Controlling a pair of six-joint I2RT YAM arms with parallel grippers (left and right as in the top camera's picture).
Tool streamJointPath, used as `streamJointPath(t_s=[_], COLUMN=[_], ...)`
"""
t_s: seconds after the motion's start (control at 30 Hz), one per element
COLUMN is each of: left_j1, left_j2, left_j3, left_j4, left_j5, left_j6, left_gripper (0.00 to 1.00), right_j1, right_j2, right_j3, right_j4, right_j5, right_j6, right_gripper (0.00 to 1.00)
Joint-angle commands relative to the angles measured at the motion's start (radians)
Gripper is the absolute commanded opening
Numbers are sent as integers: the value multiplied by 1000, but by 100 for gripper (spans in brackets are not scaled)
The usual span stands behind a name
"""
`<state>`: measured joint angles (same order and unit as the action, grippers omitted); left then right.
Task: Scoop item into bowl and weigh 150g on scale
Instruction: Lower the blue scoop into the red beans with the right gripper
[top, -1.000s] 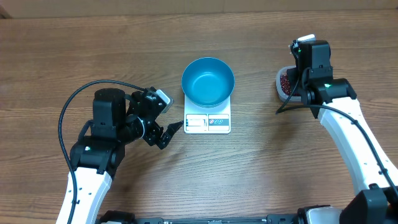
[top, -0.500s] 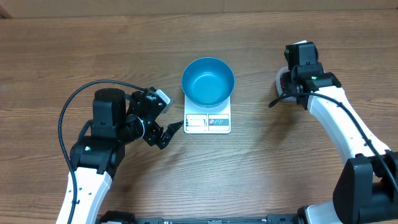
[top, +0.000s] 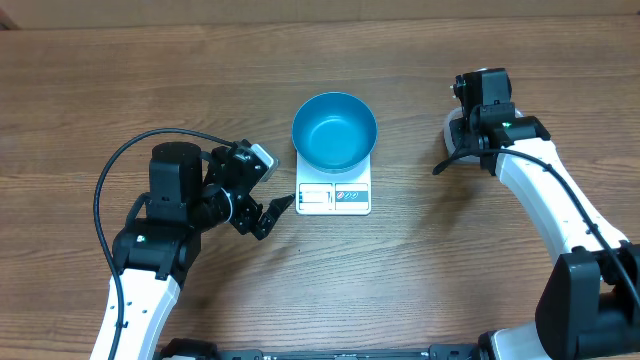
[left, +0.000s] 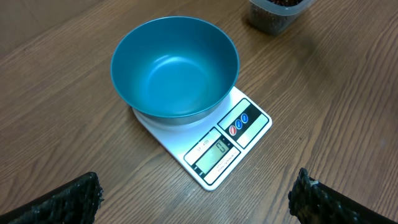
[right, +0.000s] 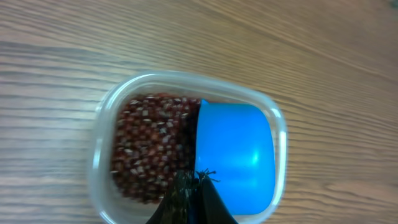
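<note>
The teal bowl (left: 174, 68) sits upright and empty on the flat white scale (left: 249, 121), whose display seems to read zero. The dark red-brown beans (right: 149, 149) lie heaped in a clear tub (right: 97, 155), well apart to the right.

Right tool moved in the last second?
Yes. In the overhead view the right tool shifted toward the bowl and now covers most of the bean tub that showed beside it earlier.

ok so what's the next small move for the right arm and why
Probably tilt and push the scoop sideways into the beans: it looks empty in the tub, seemingly held by the shut right gripper, and the bowl on the scale is empty.
</note>
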<state>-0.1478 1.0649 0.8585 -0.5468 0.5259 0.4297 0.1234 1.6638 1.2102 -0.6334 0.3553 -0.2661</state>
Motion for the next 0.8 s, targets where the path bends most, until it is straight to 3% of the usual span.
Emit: streamJointPath(t_s=[0.0,0.53,0.77], left_j1=[8,8,8], left_j2=[-5,-5,-5], left_j3=[-5,-5,-5], left_j4=[1,1,1], left_j5=[-5,-5,-5], left_j6=[19,19,19], left_gripper=[100,99,100], right_j1=[-1,-11,-91], right_j2=[18,18,18], right_j3=[26,26,26], right_j4=[-10,-42,-31], right_j5=[-131,-134,-282], right_j6=[9,54,88], right_gripper=[4,4,4])
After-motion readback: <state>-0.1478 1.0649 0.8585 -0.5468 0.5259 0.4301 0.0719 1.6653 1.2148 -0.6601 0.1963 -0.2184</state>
